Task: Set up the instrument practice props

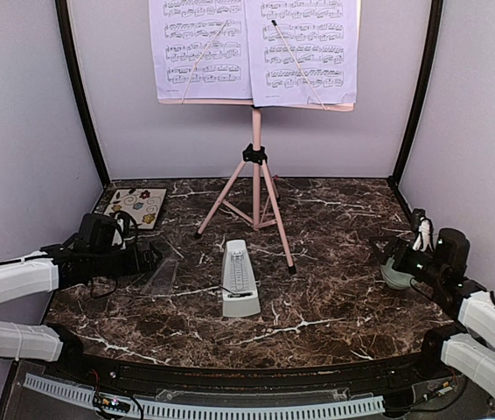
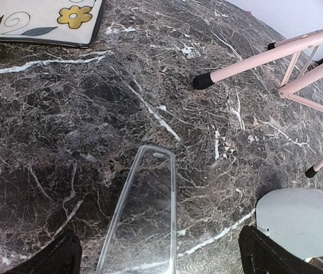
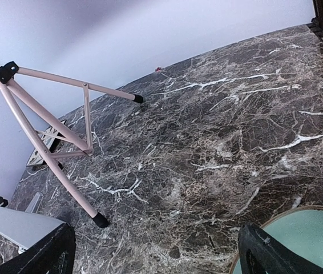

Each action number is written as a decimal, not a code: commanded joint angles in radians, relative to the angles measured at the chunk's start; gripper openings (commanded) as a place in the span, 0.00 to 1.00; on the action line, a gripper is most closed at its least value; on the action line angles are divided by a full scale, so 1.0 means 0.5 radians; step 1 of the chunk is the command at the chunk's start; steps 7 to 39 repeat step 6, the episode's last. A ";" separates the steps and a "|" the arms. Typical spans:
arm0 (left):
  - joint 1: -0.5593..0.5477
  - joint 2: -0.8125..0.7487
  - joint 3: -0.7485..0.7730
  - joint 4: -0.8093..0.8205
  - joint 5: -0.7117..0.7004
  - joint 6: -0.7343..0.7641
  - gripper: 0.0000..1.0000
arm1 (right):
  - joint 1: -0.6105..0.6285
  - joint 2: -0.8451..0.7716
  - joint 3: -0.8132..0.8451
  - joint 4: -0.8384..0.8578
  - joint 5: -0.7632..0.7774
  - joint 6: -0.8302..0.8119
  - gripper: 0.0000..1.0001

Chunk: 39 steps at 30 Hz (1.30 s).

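Pink metal tripod music stand [image 1: 256, 166] upright, centre back. Two pale lavender sheet-music pages [image 1: 199, 48] rest on its desk, top of frame. White-grey pyramid metronome [image 1: 240, 280] upright, centre foreground. Left gripper [image 1: 149, 259] mid-left, fingers apart, empty, over flat clear plastic cover [image 2: 144, 222]. Right gripper [image 1: 393, 260] mid-right, spread, empty, by pale green bowl [image 3: 298, 240].

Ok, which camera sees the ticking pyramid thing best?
The top external view. There the metronome stands whole on the table, in front of the music stand. The left wrist view catches only a pale corner of it, and the right wrist view only a grey slanted edge.
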 commanded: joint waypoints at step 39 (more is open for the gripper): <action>0.011 -0.053 0.115 -0.041 -0.111 -0.023 0.99 | -0.011 -0.106 0.030 0.017 0.034 -0.029 1.00</action>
